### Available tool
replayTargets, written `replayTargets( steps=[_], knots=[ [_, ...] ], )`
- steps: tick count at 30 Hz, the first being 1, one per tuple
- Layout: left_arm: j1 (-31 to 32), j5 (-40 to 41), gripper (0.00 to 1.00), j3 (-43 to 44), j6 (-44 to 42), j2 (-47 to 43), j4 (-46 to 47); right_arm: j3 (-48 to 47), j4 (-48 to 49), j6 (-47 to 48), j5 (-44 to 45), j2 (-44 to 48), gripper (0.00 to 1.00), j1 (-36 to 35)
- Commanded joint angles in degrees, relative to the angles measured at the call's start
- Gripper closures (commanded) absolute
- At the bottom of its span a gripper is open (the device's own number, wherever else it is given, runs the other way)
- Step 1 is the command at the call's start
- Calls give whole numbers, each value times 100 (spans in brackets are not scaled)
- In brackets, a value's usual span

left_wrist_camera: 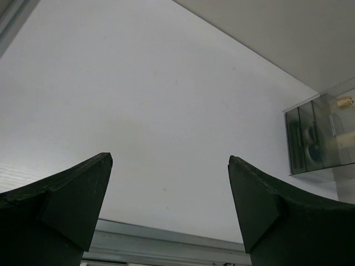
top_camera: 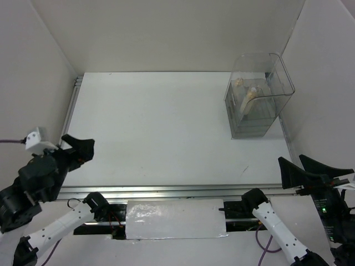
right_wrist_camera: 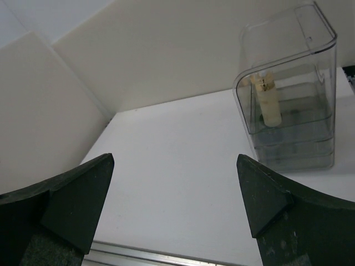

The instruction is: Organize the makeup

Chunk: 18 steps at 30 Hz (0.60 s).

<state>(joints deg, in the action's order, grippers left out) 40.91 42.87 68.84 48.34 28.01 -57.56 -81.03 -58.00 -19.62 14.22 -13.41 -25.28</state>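
The makeup sits inside a tall clear plastic box (top_camera: 258,95) at the back right of the white table. Two beige tube bottles (top_camera: 250,97) lean inside it; one shows in the right wrist view (right_wrist_camera: 270,102). In the left wrist view dark round shapes (left_wrist_camera: 312,148) show through the box wall (left_wrist_camera: 327,124); I cannot tell compacts from brushes there. My left gripper (top_camera: 80,145) is open and empty above the table's near left edge, far from the box. My right gripper (top_camera: 290,159) is open and empty at the near right, in front of the box (right_wrist_camera: 288,94).
White walls enclose the table on the left, back and right. A metal rail (top_camera: 166,191) runs along the near edge, and another (top_camera: 72,105) runs along the left edge. The white table surface (top_camera: 161,127) lies between the grippers and the box.
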Motion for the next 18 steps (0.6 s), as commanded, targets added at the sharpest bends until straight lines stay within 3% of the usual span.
replayTargets(
  steps=[1,6,18],
  knots=[
    [5,142,1,217,-140,-444,-1168,-167,-458,72,380,-22,0,-47],
    [-47,-173,1,209,-500,-955,-1276,-123,-590,-121,424,145,0,-47],
    [-302,-402,1,174,-764,-683,-1056,9,-599,-218,450,233,0,-47]
  ],
)
